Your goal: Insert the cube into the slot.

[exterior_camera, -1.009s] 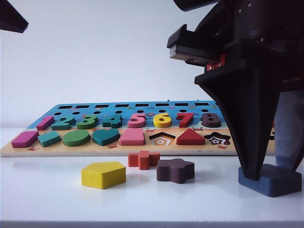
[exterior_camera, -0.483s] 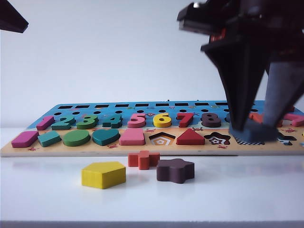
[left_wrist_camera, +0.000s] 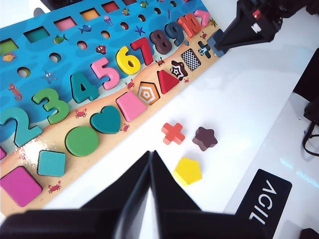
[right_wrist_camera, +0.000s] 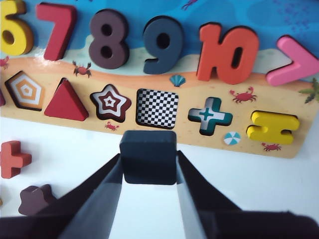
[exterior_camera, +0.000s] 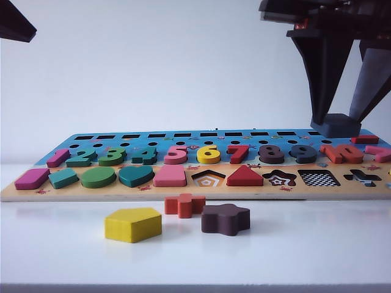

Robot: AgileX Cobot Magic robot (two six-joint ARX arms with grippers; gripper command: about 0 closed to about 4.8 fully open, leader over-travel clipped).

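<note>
Honestly the cube (right_wrist_camera: 148,156) looks like a light, stiff, smooth wooden block, pinched by its flat sides in the right gripper (right_wrist_camera: 148,169) jaws above the slot (right_wrist_camera: 157,108), while the left gripper (left_wrist_camera: 150,172), jaws pressed together, hangs over the worktop (exterior_camera: 305,250).

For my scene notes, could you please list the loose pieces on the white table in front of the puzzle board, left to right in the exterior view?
Yellow pentagon block → orange-red cross block → dark brown star-like block.
</note>
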